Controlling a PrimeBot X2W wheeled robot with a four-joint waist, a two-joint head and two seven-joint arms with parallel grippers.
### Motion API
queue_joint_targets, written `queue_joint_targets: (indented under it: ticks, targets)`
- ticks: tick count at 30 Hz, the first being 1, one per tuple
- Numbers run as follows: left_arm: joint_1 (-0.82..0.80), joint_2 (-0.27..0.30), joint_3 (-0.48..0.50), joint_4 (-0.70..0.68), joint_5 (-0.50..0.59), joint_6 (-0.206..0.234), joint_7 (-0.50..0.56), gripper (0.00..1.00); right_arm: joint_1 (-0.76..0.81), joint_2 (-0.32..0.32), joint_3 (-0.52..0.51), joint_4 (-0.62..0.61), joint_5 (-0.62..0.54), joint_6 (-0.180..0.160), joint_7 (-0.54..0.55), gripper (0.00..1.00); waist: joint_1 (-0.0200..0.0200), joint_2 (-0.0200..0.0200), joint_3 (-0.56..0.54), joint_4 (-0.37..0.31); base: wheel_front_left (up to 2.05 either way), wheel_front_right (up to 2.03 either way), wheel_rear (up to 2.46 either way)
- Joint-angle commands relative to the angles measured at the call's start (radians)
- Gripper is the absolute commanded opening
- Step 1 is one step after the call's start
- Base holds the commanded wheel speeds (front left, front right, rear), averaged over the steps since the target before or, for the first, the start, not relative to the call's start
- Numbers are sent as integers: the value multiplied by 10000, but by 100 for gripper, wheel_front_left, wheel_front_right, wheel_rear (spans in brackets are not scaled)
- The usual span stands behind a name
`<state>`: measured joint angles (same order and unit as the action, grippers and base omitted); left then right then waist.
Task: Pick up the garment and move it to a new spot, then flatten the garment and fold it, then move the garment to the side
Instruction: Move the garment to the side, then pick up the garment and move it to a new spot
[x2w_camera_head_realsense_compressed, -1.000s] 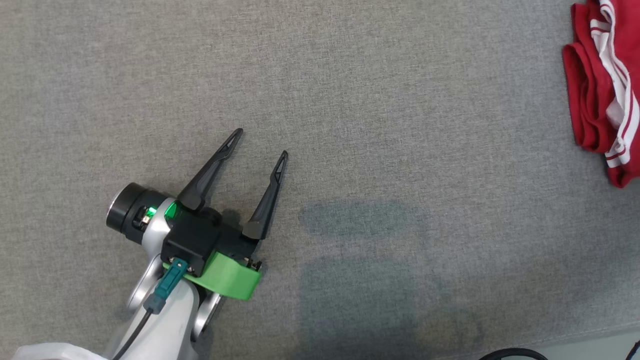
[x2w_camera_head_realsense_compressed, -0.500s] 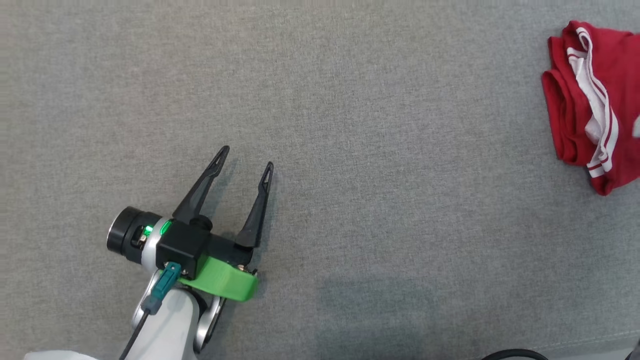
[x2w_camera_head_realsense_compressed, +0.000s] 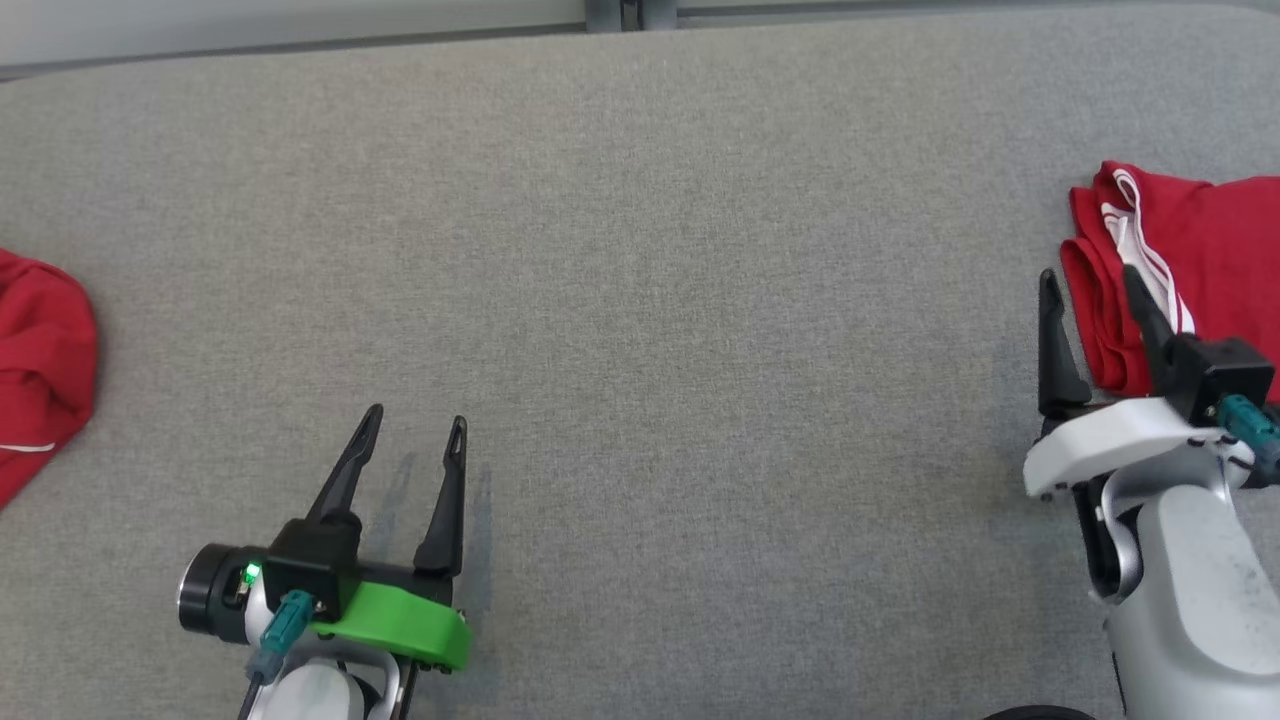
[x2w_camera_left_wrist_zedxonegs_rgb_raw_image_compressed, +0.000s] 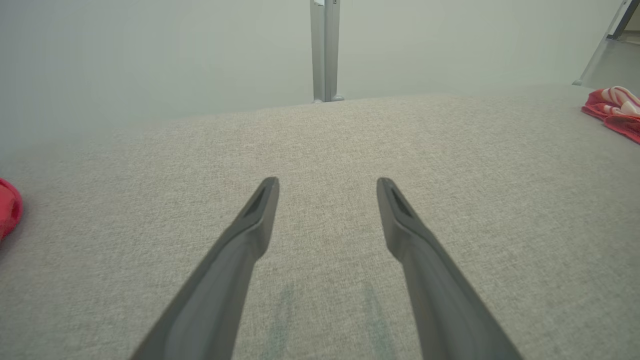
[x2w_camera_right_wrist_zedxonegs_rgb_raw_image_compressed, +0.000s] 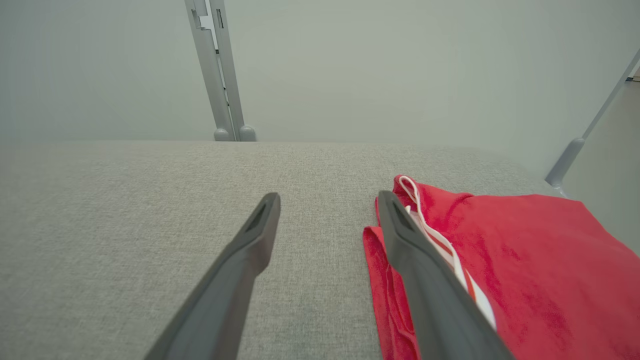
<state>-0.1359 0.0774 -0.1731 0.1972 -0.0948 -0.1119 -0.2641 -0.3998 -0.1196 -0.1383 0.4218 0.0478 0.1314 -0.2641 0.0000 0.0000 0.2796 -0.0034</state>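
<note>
The garment (x2w_camera_head_realsense_compressed: 1200, 240), red with white stripes, lies folded at the far right of the grey fabric surface (x2w_camera_head_realsense_compressed: 650, 300). My right gripper (x2w_camera_head_realsense_compressed: 1088, 275) stands open at its left edge. In the right wrist view the right finger (x2w_camera_right_wrist_zedxonegs_rgb_raw_image_compressed: 425, 280) overlaps the garment (x2w_camera_right_wrist_zedxonegs_rgb_raw_image_compressed: 525, 260) edge, and only bare grey cloth lies between the fingers of the right gripper (x2w_camera_right_wrist_zedxonegs_rgb_raw_image_compressed: 327, 197). My left gripper (x2w_camera_head_realsense_compressed: 416, 418) is open at the lower left, over bare surface. The left wrist view shows the left gripper (x2w_camera_left_wrist_zedxonegs_rgb_raw_image_compressed: 327, 182) with nothing in it and the garment (x2w_camera_left_wrist_zedxonegs_rgb_raw_image_compressed: 615, 107) far off to the right.
A second red cloth (x2w_camera_head_realsense_compressed: 40, 360) lies at the surface's left edge, also visible as the red cloth (x2w_camera_left_wrist_zedxonegs_rgb_raw_image_compressed: 7, 210) in the left wrist view. A grey metal post (x2w_camera_head_realsense_compressed: 630, 12) stands behind the far edge, against a pale wall. A slanted rail (x2w_camera_right_wrist_zedxonegs_rgb_raw_image_compressed: 575, 150) runs at the far right.
The head view has shifted, bringing the far edge and the left red cloth into sight. My right gripper has come into view, open beside the garment. The left gripper stays open.
</note>
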Motion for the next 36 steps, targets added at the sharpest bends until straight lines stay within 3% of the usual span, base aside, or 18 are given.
queue_joint_targets:
  ticks: [1,7,19,36]
  targets:
    - [199,-27,126,45,-1,78,4,100,281,61,98,-13,97,-17,1,100,0,0,-779,384,0,0,0]
    - [751,-139,643,349,-26,87,4,100,1407,322,792,-115,309,-17,1,100,0,0,-1542,500,0,0,0]
    - [1586,-227,1133,1016,113,166,4,100,2842,626,832,-318,412,-17,1,100,0,0,-2634,481,0,0,0]
    - [2012,-261,1514,1098,123,299,4,100,3653,676,1215,-991,1053,-17,1,100,0,0,-3003,448,0,0,0]
